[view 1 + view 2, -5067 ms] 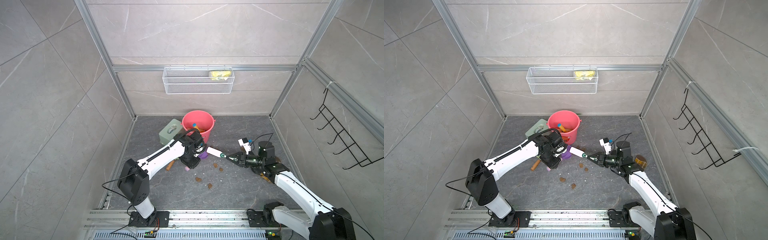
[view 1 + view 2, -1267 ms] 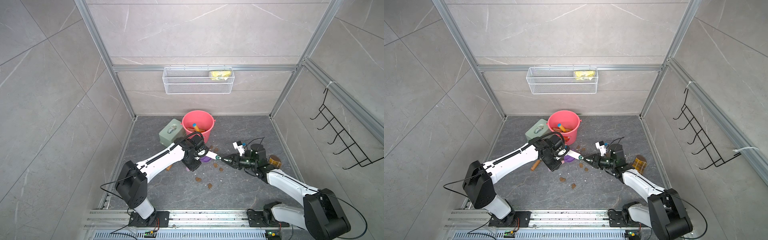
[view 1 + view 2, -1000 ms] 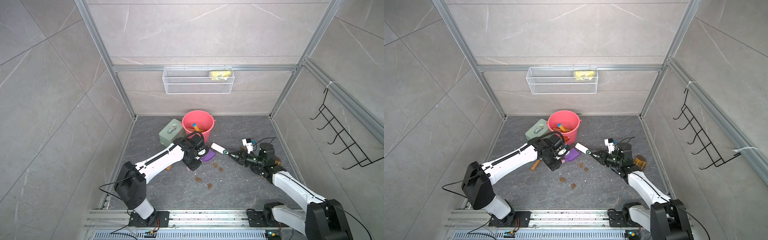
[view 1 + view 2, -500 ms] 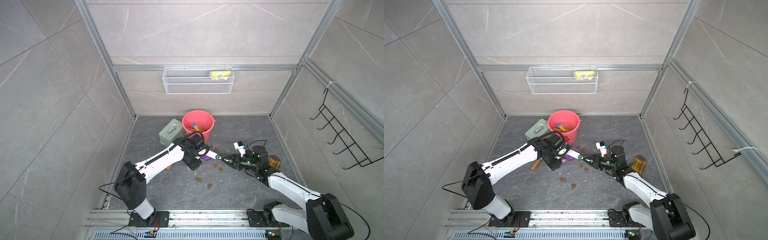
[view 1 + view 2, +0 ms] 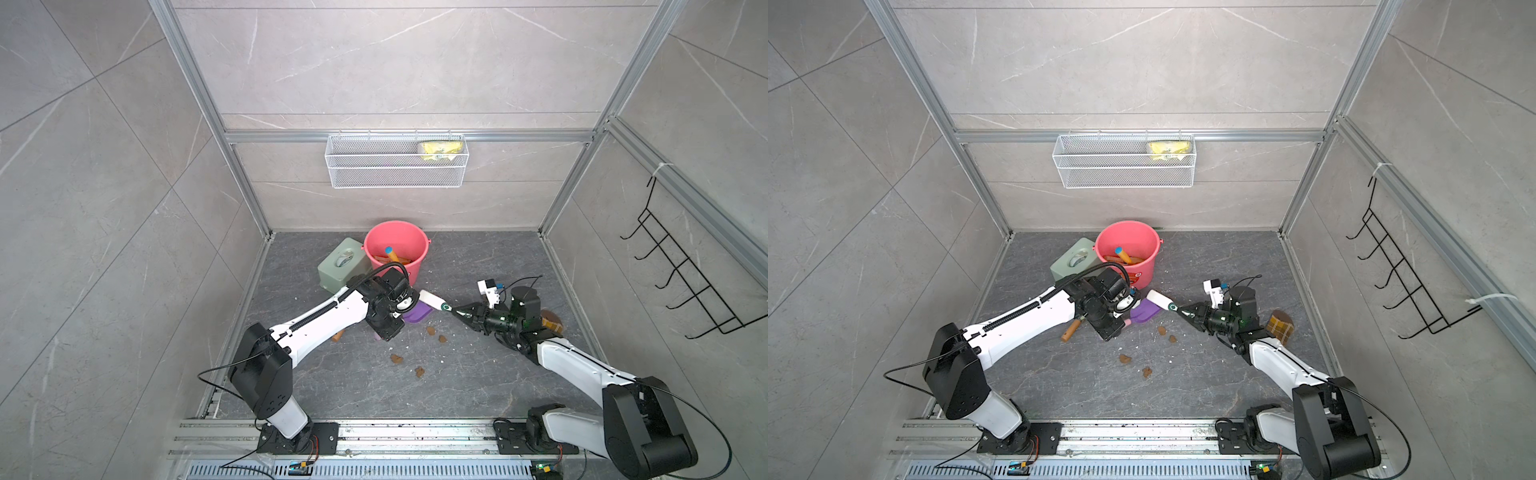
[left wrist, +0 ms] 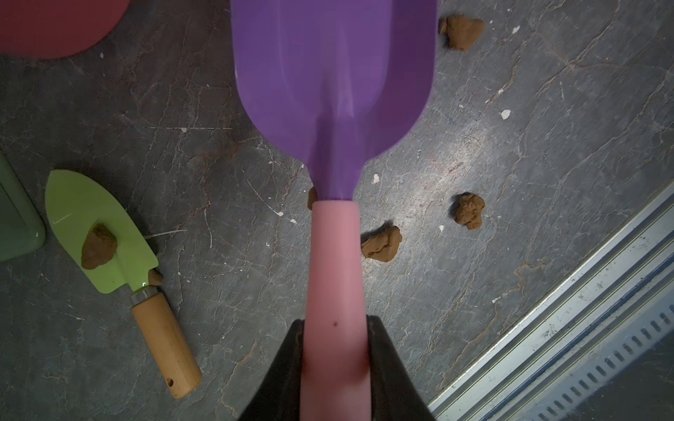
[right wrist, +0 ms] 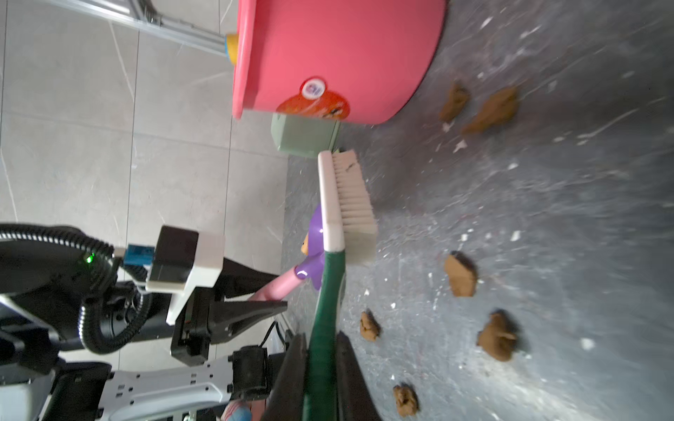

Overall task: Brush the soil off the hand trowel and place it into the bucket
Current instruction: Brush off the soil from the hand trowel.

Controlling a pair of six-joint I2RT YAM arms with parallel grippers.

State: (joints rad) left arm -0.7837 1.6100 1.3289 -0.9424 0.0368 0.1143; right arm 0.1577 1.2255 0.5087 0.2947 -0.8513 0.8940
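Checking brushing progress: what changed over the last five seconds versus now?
The right gripper has stroked the brush back and forth across the purple trowel. Since half a second ago the brush head has pulled back a little from the blade. Nothing was grasped or released: the left gripper still holds the trowel's pink handle. The soil lumps, bucket and green box are unmoved.

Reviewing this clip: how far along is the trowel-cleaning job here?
Done: the purple plastic trowel shows a soil-free blade in the left wrist view; brown clay lumps lie on the floor. In hand: the left gripper is shut on its pink handle, the right gripper shut on the green-handled white brush near the blade. Left: placing it into the coral-pink bucket; a lime-green wooden-handled trowel on the floor carries a lump.
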